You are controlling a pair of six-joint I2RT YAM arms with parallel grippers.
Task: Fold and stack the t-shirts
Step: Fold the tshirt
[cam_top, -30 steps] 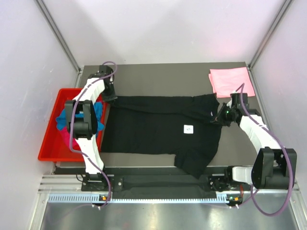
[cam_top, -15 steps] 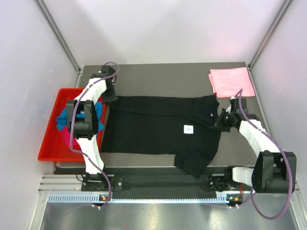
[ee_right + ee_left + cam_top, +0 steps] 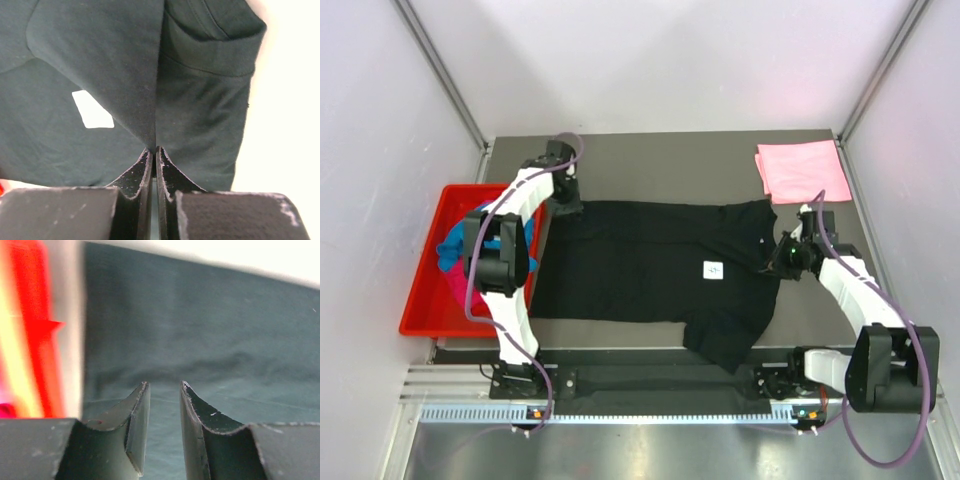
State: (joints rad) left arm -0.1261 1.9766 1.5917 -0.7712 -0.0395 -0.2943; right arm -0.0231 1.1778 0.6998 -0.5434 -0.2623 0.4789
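Black shirt (image 3: 660,265) is lying spread flat across the middle of your table (image 3: 670,160), with its collar end toward the right and a small white label (image 3: 714,269) showing on the cloth. Your right gripper (image 3: 153,150) is pinching a raised fold of the black shirt near the collar, and its fingers are pressing together on the cloth. Your left gripper (image 3: 164,387) is hanging over the far-left corner of the same shirt, near the red tray (image 3: 420,300). Its fingers are standing slightly spread with nothing between them. You cannot tell whether they are touching the cloth. Pink shirt (image 3: 802,170) is sitting folded at the far right corner of the table, apart from the black one. Turquoise shirt (image 3: 448,250) and magenta shirt (image 3: 450,285) are lying bunched together in the tray, partly behind your left arm.
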